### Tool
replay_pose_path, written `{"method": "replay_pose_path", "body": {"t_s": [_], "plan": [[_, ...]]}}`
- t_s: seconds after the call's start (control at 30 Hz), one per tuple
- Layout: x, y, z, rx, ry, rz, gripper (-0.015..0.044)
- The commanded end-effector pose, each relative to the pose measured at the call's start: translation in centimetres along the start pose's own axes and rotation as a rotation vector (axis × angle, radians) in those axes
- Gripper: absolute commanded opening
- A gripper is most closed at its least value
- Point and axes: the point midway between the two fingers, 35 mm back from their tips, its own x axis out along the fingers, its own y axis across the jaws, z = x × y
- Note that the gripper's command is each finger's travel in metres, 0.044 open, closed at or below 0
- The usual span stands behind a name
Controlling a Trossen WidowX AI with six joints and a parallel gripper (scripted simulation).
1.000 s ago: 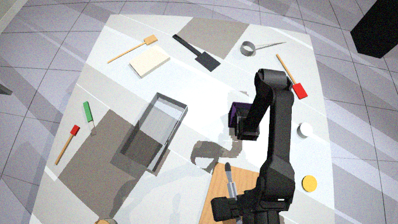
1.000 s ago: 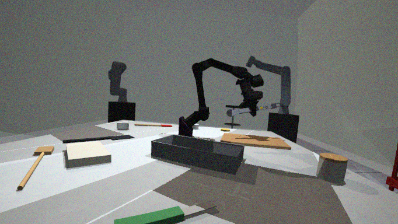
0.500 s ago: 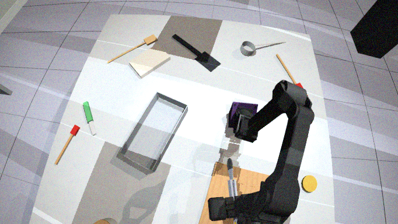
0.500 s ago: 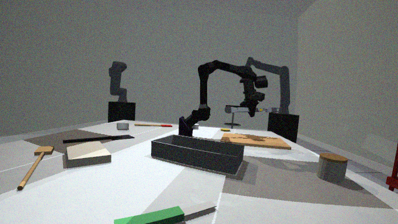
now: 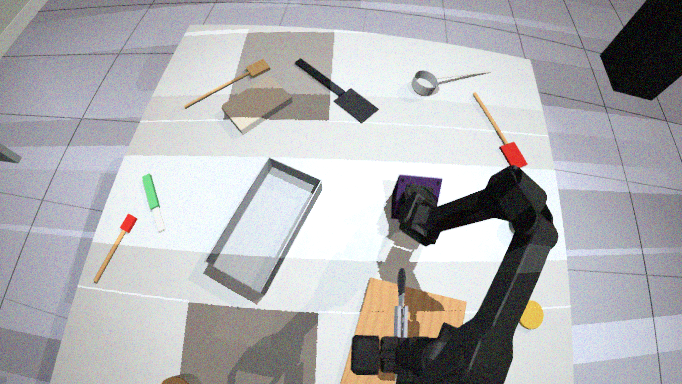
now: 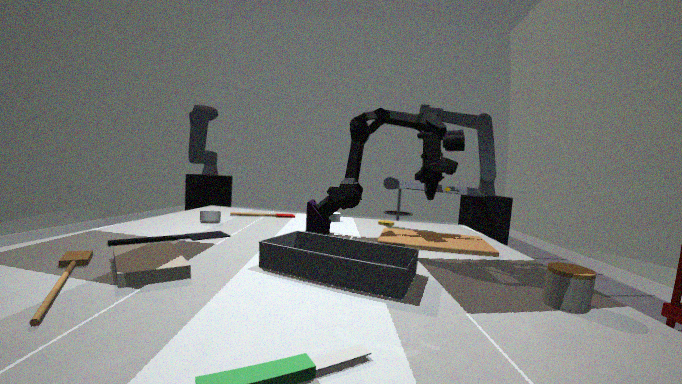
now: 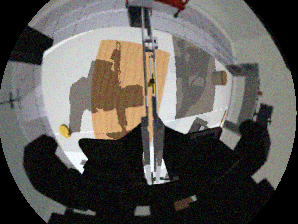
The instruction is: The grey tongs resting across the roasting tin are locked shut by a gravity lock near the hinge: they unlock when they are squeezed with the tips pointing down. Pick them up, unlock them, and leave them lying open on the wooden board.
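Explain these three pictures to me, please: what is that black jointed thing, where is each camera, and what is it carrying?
The black thing is a robot arm with a two-fingered gripper at its end. One picture looks down from above, one looks across the table from the side, and the round one comes from a camera on the arm's wrist.

The gripper is shut on grey tongs, held in the air above a wooden board; in the side view they are hard to make out.

The roasting tin stands mid-table. Around it lie a green-handled knife, two red-headed spatulas, a black spatula, a wooden mallet and a yellow disc.
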Motion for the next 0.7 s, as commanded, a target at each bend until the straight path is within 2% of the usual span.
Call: {"method": "replay_pose_path", "body": {"t_s": [0.0, 0.67], "plan": [[-0.34, -0.05, 0.23, 0.024, 0.006, 0.021, -0.0150], [-1.09, -0.82, 1.20, 0.225, 0.026, 0.143, -0.0150]]}}
